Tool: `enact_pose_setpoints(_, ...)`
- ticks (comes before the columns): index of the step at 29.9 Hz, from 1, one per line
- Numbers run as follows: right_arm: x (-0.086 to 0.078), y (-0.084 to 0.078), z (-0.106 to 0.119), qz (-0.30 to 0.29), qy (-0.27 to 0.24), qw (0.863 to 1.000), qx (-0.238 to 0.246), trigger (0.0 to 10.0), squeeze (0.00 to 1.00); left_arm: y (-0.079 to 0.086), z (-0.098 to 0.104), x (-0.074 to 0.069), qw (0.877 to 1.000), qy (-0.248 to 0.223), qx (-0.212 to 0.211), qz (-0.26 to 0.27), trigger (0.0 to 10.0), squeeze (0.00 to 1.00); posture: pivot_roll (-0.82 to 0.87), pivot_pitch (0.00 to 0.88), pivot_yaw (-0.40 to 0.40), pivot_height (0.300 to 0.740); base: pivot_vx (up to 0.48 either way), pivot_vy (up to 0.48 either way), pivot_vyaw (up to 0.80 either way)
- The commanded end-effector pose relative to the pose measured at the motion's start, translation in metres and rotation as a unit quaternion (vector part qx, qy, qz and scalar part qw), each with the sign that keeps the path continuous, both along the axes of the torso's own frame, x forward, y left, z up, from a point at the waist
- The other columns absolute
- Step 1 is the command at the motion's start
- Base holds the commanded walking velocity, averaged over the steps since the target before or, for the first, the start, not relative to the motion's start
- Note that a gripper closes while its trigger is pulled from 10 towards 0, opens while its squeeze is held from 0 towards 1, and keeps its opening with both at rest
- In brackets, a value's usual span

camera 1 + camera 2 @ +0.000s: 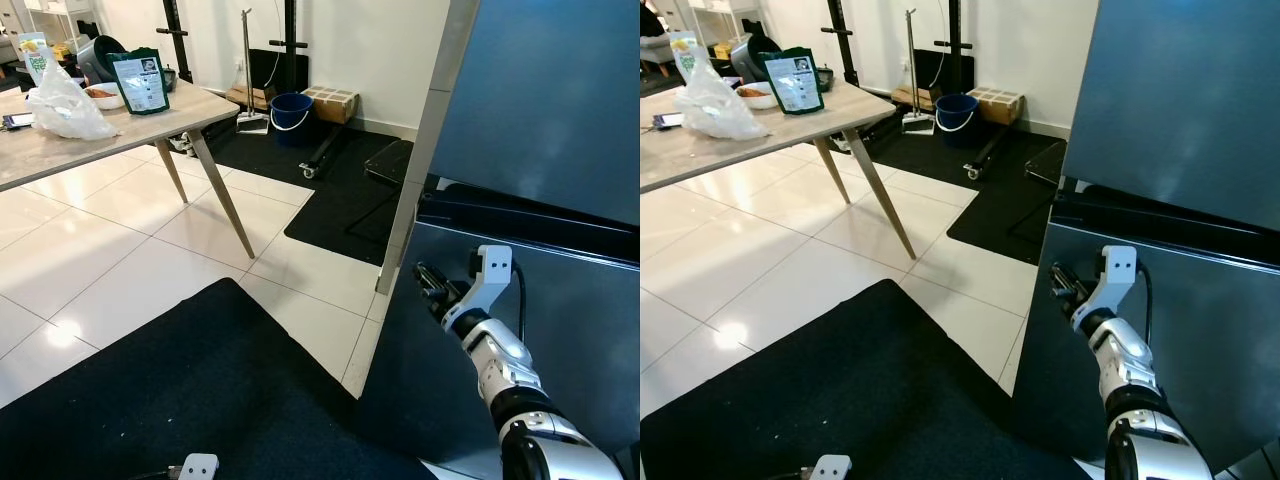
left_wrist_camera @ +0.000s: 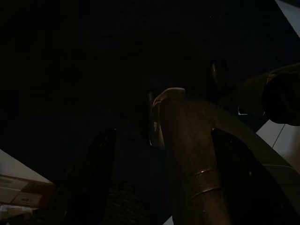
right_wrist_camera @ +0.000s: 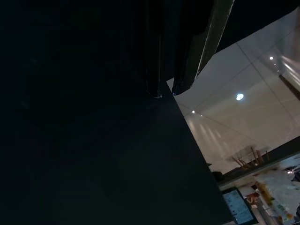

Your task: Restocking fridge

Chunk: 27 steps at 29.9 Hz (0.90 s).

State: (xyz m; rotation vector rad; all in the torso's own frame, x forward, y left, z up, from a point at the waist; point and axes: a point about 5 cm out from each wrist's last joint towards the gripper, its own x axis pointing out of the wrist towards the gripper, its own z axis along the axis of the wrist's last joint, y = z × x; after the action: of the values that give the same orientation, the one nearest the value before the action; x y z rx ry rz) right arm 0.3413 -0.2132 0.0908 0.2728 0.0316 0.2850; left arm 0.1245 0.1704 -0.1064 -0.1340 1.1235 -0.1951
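Though matte — right gripper [image 1: 428,283] by fridge [image 1: 560,130]

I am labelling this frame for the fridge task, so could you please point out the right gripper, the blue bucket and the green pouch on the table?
right gripper [image 1: 430,279]: left eye view, between its black fingertips.
blue bucket [image 1: 290,113]: left eye view, its front wall.
green pouch [image 1: 140,83]: left eye view, its printed front face.

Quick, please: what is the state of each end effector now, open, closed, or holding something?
Left end effector: open, fingers spread, holding nothing, hanging low in the dark.
Right end effector: closed, fingers together, holding nothing, at the left edge of the lower fridge door.
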Motion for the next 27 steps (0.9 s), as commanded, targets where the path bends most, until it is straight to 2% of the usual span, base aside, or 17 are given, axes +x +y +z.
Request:
enact_pose_setpoints(1, 0.001, 0.002, -0.001, -0.002, 0.006, 1.000, -0.009, 10.0, 0.00, -0.004, -0.003, -0.010, 1.000, 0.018, -0.010, 0.001, 10.0, 0.00, 0.03, 0.000, -0.031, 0.740, 0.000, 0.000, 0.00)
enact_pose_setpoints(16, 0.017, -0.007, 0.017, -0.083, 0.002, 0.994, -0.075, 10.0, 0.00, -0.003, -0.004, -0.012, 1.000, 0.019, -0.009, 0.001, 10.0, 0.00, 0.04, 0.000, -0.031, 0.740, 0.000, 0.000, 0.00)
enact_pose_setpoints(27, 0.025, -0.006, 0.027, -0.102, -0.002, 0.989, -0.103, 10.0, 0.00, -0.003, -0.004, -0.013, 1.000, 0.019, -0.009, 0.002, 10.0, 0.00, 0.05, 0.000, -0.032, 0.740, 0.000, 0.000, 0.00)
